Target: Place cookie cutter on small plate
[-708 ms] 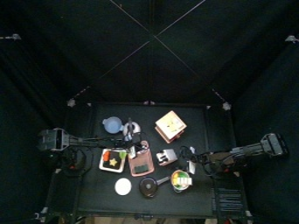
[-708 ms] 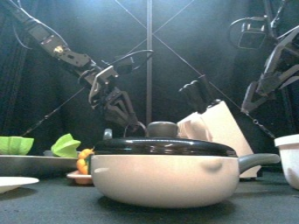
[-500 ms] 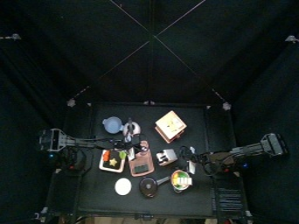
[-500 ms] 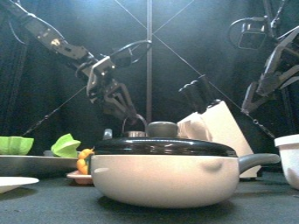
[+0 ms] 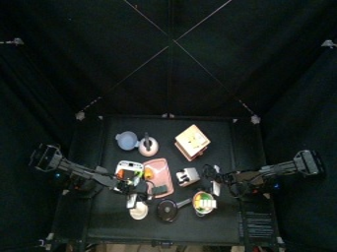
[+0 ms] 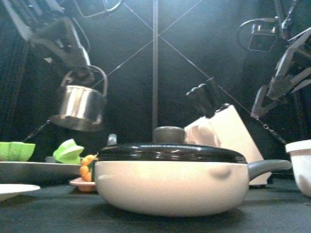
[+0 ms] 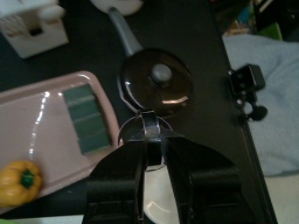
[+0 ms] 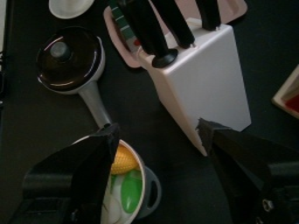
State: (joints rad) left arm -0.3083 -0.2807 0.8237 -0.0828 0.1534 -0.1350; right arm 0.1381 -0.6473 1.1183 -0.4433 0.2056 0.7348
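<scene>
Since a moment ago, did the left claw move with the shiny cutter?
Yes. The left gripper has swung toward the table's front, left of the pot, lifting the metal cookie cutter high.

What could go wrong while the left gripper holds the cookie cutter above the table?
1. The left gripper pinches only the thin arched handle of the cookie cutter, which hangs high up; it may slip, or bounce if released from there.
2. The small plate lies close to the pink tray and the lidded pot; a slightly offset release could land on either.
The right gripper rests open near the knife block.
</scene>
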